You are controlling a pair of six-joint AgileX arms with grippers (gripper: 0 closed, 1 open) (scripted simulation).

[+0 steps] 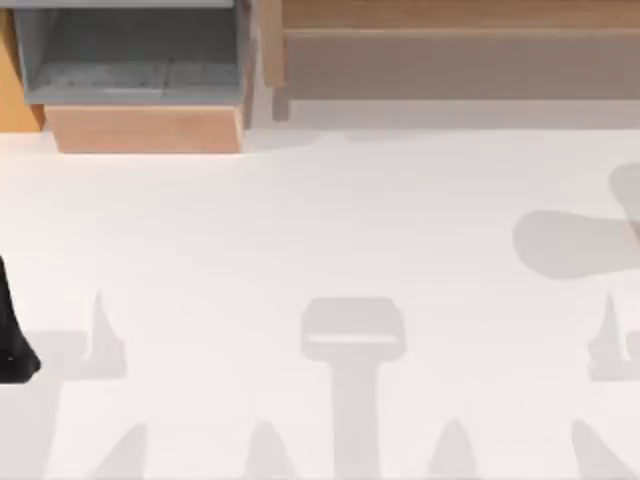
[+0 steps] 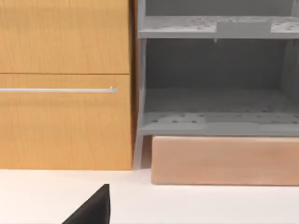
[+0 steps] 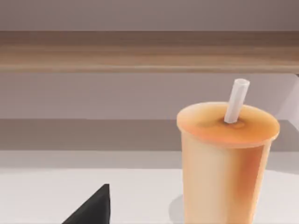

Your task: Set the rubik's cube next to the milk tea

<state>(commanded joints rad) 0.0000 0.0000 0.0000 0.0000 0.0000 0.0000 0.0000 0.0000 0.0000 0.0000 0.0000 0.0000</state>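
Observation:
The rubik's cube is out of view. The milk tea point(image 3: 226, 158) is a tan-orange cup with a flat lid and a white straw. It stands upright on the white table, close in front of my right gripper point(image 3: 93, 209), of which a dark tip shows in the right wrist view. A dark tip of my left gripper point(image 2: 93, 209) shows in the left wrist view, low over the table and facing the cabinet. My left arm point(image 1: 12, 340) sits at the table's far left edge in the top view.
A grey shelf unit point(image 1: 140, 60) on a light wooden base point(image 1: 145, 128) stands at the back left. Beside it is an orange wooden cabinet point(image 2: 65, 121) with a metal handle point(image 2: 58, 89). A long wooden shelf point(image 1: 450, 50) runs along the back right. The white table point(image 1: 320, 220) carries soft shadows.

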